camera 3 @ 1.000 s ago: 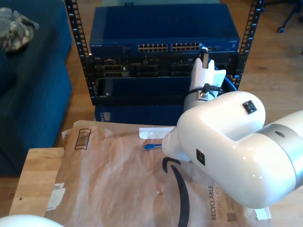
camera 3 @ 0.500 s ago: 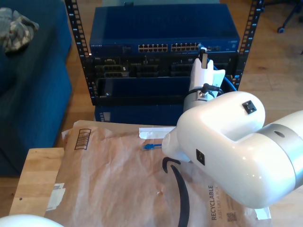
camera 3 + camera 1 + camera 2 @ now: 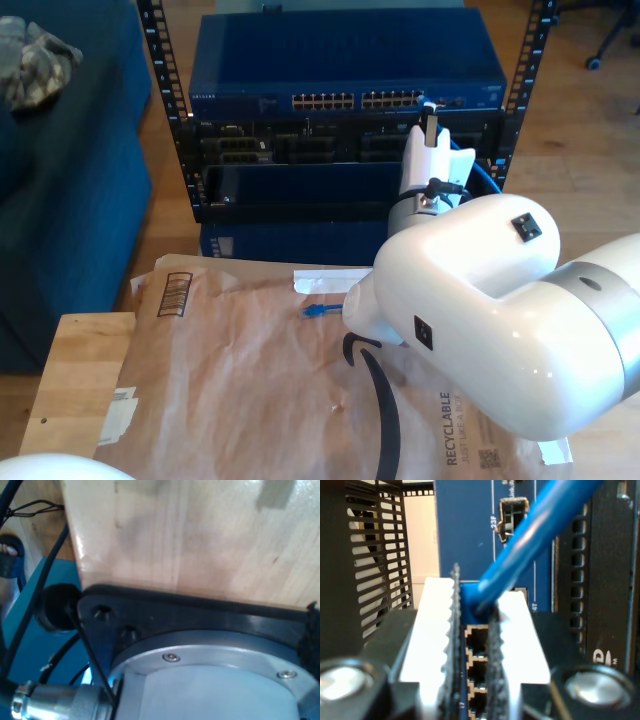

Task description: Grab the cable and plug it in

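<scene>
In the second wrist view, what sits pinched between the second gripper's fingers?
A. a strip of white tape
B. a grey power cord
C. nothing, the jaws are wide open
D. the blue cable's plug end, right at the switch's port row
D. My second gripper is shut on the blue cable, its end held just in front of the ports of the switch.

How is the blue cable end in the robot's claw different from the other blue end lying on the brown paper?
The cable end in my second claw is pinched between the fingers and held up at the switch's ports; the loose end lies flat on the brown paper, touched by nothing. The held end sits at the rack; the loose end rests on the table in front of it. Both are bright blue.
</scene>
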